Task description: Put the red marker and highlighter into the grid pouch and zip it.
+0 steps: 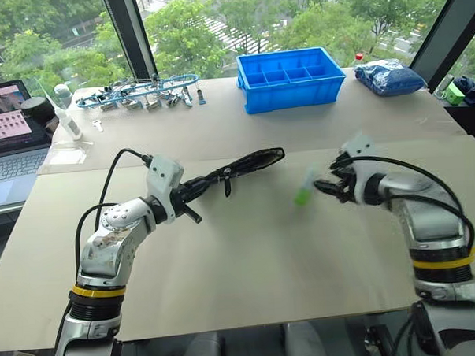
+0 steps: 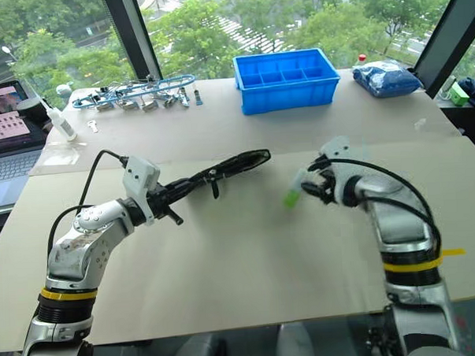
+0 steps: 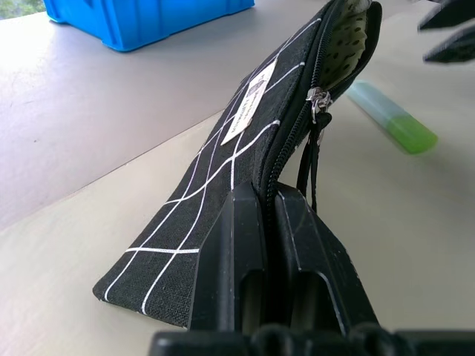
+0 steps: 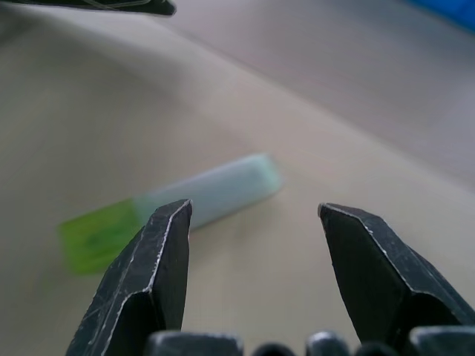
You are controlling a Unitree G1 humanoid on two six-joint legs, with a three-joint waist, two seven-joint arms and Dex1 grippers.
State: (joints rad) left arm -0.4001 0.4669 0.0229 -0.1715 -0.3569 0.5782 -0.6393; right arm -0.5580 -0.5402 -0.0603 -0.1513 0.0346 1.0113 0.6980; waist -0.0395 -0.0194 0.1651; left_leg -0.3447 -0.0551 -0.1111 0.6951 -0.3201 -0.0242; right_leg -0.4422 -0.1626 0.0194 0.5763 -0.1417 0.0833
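Left claw (image 1: 192,189) pinches the grid pouch (image 1: 245,163) aloft, mouth open; right claw (image 1: 326,187) gapes empty, highlighter (image 1: 305,187) lying crosswise just ahead.

A wide beige table (image 1: 249,256) carries a light-green highlighter with a pale cap (image 1: 304,188) right of centre, a blue plastic compartment bin (image 1: 290,78) at the far side, and a blue wrapped packet (image 1: 388,77) far right.

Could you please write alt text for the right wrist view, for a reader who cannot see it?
The right gripper is open, its two black fingers framing the highlighter, which lies on the beige table just ahead. A corner of the grid pouch shows beyond.
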